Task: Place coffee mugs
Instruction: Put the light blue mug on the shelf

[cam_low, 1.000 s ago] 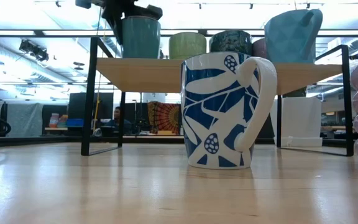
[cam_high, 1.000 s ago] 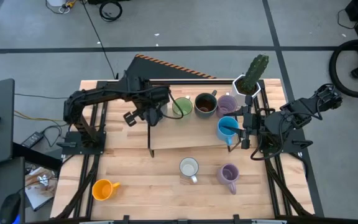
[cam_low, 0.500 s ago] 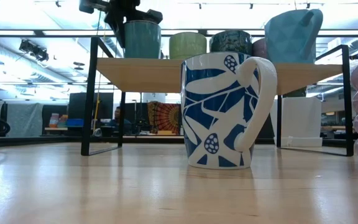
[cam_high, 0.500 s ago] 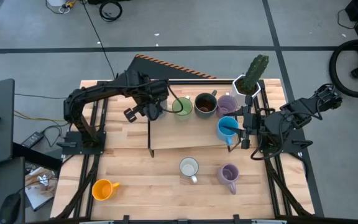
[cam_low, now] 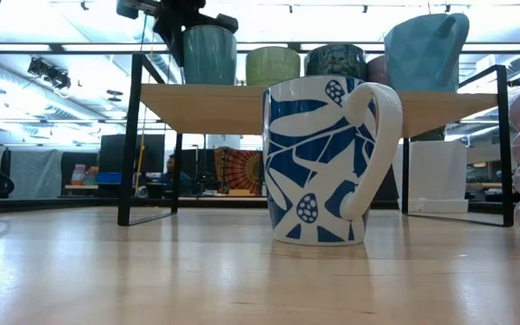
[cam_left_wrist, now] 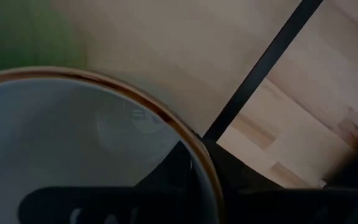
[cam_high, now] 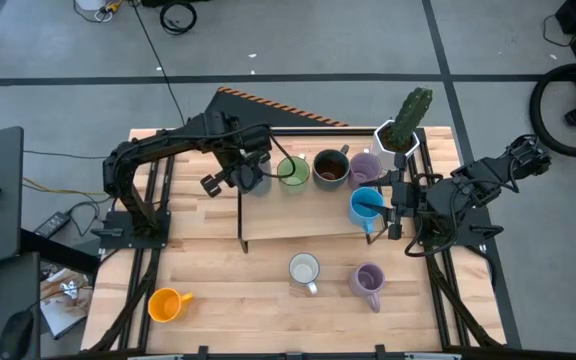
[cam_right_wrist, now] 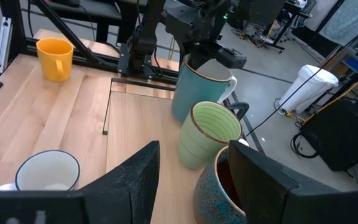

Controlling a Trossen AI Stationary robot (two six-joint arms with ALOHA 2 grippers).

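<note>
My left gripper [cam_high: 249, 176] is shut on a teal mug [cam_right_wrist: 197, 87] at the left end of a raised wooden shelf [cam_high: 298, 215]. To the mug's right on the shelf stand a green mug [cam_high: 293, 172], a dark brown mug [cam_high: 330, 170], a lavender mug [cam_high: 366, 165] and a blue mug [cam_high: 365, 205]. My right gripper [cam_high: 390, 207] hovers open beside the blue mug, with nothing between its fingers. A white-and-blue mug [cam_high: 304, 268], a lavender mug [cam_high: 368, 281] and an orange mug [cam_high: 168, 303] stand on the table. My left gripper holds the teal mug by its rim [cam_left_wrist: 194, 149], with one finger [cam_left_wrist: 160, 180] inside the mug and the other outside its wall. The fingers come from above, pointing down. The mug is upright, its base level with the shelf top [cam_low: 208, 83]; whether it rests there I cannot tell.
A white hexagonal pot with a cactus [cam_high: 403, 128] stands at the shelf's far right corner. The shelf's black legs [cam_low: 125, 153] stand on the table. Bare wood lies on the near half of the shelf and around the orange mug.
My left gripper has swung a little toward the table's far edge and toward the green mug, carrying the teal mug, which stays upright.
</note>
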